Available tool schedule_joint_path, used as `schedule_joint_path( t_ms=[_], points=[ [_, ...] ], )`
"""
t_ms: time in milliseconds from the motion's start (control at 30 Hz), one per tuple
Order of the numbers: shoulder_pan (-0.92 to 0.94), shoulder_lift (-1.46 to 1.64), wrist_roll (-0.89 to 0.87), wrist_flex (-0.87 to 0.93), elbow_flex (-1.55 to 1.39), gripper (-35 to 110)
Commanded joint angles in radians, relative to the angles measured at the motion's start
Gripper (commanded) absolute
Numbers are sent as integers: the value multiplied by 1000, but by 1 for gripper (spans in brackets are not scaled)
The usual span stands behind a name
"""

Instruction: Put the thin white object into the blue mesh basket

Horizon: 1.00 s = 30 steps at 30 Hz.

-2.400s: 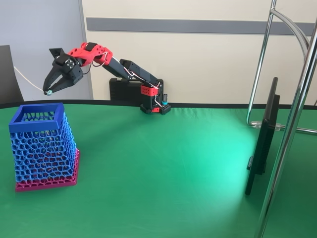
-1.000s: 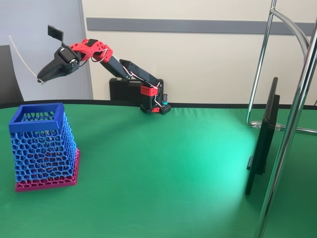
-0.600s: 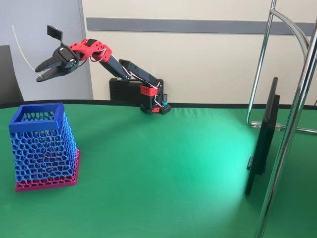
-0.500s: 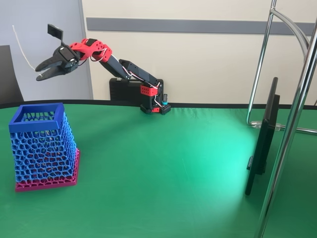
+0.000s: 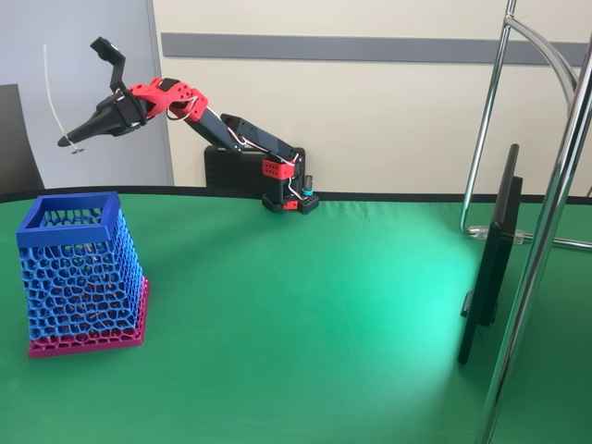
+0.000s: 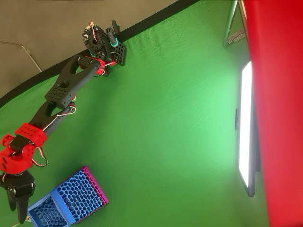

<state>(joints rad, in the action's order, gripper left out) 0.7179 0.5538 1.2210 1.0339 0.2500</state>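
**Strip aloft, upper left of the frame, above the basket**

Claw (image 5: 72, 141) high at upper left in the fixed view, jaws parted near the lower end of the thin white object (image 5: 50, 92), tips aimed left and slightly down. Reaching up from there, the strip: long axis near vertical, a gentle bow, free end topmost near the frame's upper left, lower end bottommost near the tips. Pointing skyward, then, not down into anything. A tiny dark blob at the lower end, too small to name.

Lower, well apart from the tips: the blue mesh basket (image 5: 72, 215), lower left of the frame, mouth open upward, magenta base on the green table (image 5: 305, 314). Basket lying below the claw, a touch right of the tips in this view.

Overhead view: claw (image 6: 19, 218) at bottom left, tips just beside the basket's (image 6: 53, 204) rim corner, seemingly over its edge, not centred on the mouth. Strip too thin to pick out there.

Judgement: the coming move hinges on getting those tips squarely over the opening and lower. Single arm, no choice of hand.
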Motion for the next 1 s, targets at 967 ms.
schedule_joint_path(
  t_ms=[967],
  points=[
    [-54, 52, -87, 3, -112, 20]
  ],
)
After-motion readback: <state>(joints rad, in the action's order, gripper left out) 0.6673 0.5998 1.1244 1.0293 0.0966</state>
